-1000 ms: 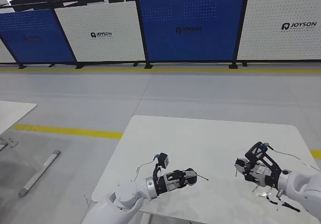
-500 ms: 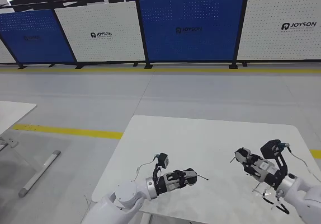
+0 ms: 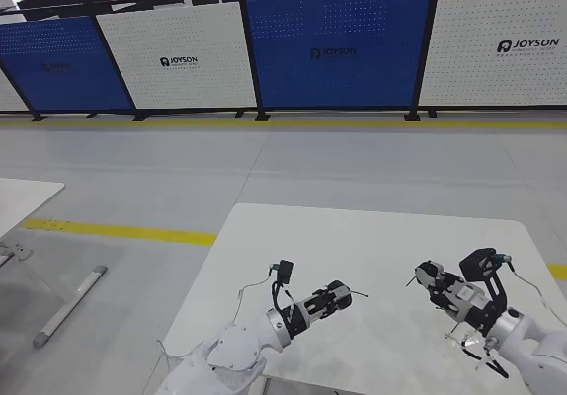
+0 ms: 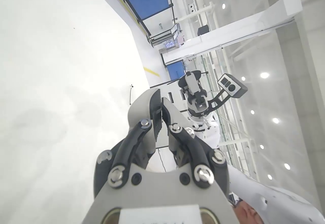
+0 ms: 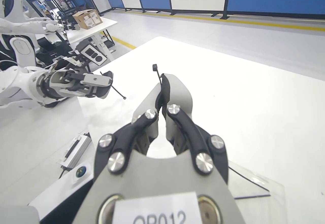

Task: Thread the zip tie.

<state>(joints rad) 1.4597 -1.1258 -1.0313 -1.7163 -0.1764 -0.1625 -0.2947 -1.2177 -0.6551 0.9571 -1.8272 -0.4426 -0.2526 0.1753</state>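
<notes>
My left gripper (image 3: pixel 341 293) hovers over the white table (image 3: pixel 382 237) near its front, shut on a thin black zip tie (image 3: pixel 359 293) that pokes out toward the right arm. The left wrist view has this strand (image 4: pixel 130 95) beside the closed fingertips (image 4: pixel 156 98). My right gripper (image 3: pixel 424 274) hangs opposite, a short gap away, shut on another black zip tie piece (image 5: pixel 157 71) whose square head stands above the fingertips. In the right wrist view the left gripper (image 5: pixel 109 83) and its strand (image 5: pixel 118 93) point toward my right gripper (image 5: pixel 163 83).
A clear plastic sheet (image 5: pixel 254 182) with a black zip tie on it lies at the table's front right, under the right arm. A silver box (image 5: pixel 73 151) sits below the table's front edge. A second table with a cardboard box (image 5: pixel 87 18) stands off to the left.
The left gripper has lifted and shifted forward and a little toward the right arm. The right gripper turned its wrist a second ago and is still moving.
</notes>
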